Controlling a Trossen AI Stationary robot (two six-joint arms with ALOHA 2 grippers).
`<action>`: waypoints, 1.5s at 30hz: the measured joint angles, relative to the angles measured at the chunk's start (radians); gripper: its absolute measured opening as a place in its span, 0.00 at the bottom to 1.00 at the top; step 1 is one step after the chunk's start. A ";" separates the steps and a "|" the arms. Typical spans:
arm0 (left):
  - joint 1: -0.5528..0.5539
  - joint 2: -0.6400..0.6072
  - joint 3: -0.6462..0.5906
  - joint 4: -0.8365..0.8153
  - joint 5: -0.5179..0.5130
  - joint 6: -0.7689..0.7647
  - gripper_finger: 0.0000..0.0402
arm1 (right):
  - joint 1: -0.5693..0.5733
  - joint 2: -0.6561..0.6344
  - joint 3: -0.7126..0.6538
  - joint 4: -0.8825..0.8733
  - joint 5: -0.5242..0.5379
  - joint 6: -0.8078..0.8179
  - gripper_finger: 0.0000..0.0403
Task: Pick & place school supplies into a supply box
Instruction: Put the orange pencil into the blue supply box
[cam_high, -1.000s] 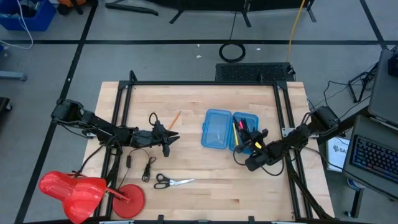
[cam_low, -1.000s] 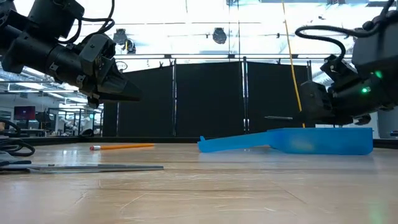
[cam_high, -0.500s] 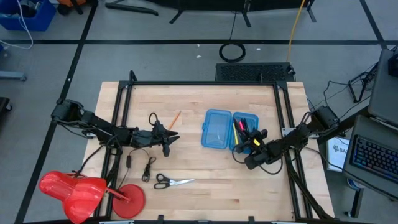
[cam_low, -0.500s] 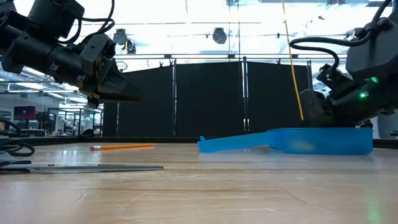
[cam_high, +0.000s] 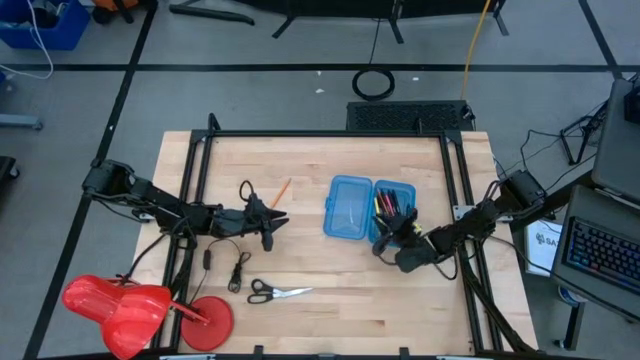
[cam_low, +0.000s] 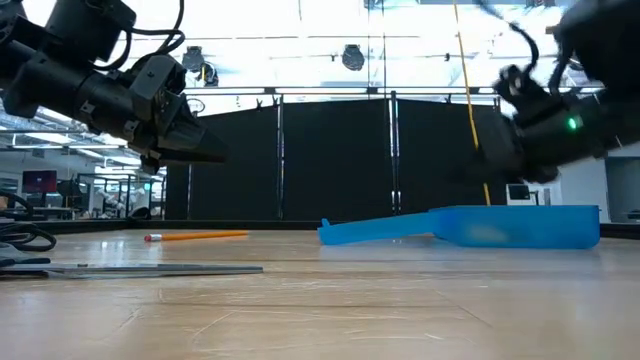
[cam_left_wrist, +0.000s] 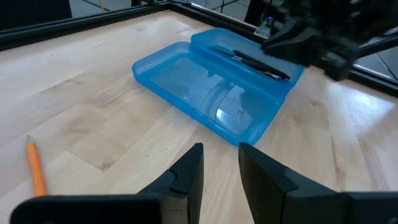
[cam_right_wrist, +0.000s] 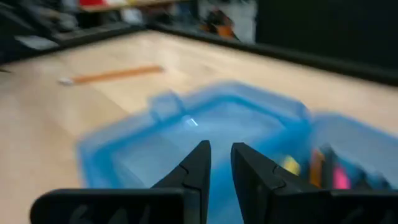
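1. Since a second ago, the right gripper (cam_high: 385, 238) has backed off the supply box (cam_high: 368, 209).
2. Left gripper (cam_high: 274, 222) hovers above the counter (cam_high: 320, 280), jaws slightly apart, empty.
3. Scissors (cam_high: 277, 292) and pencil (cam_high: 281, 190) lie out.
4. Box lies open, markers inside (right half).
5. Right jaws slightly apart, empty.

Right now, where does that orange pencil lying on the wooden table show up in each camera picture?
High view: the orange pencil lies left of the translucent blue plastic case.
Low view: flat at left, case to its right.
Left wrist view: lower left corner, case beyond.
Right wrist view: upper left, beyond the case.
Shared landmark: the case.
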 joint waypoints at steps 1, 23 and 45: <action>0.000 0.000 0.000 0.001 0.000 0.009 0.26 | 0.000 0.000 0.000 0.086 -0.014 -0.087 0.13; -0.078 0.000 0.000 -0.253 -0.341 -0.225 0.26 | 0.065 0.000 0.001 0.772 -0.206 -0.945 0.13; -0.272 0.174 -0.001 -0.308 -0.657 -0.324 0.26 | 0.092 0.000 0.001 0.815 -0.206 -0.959 0.13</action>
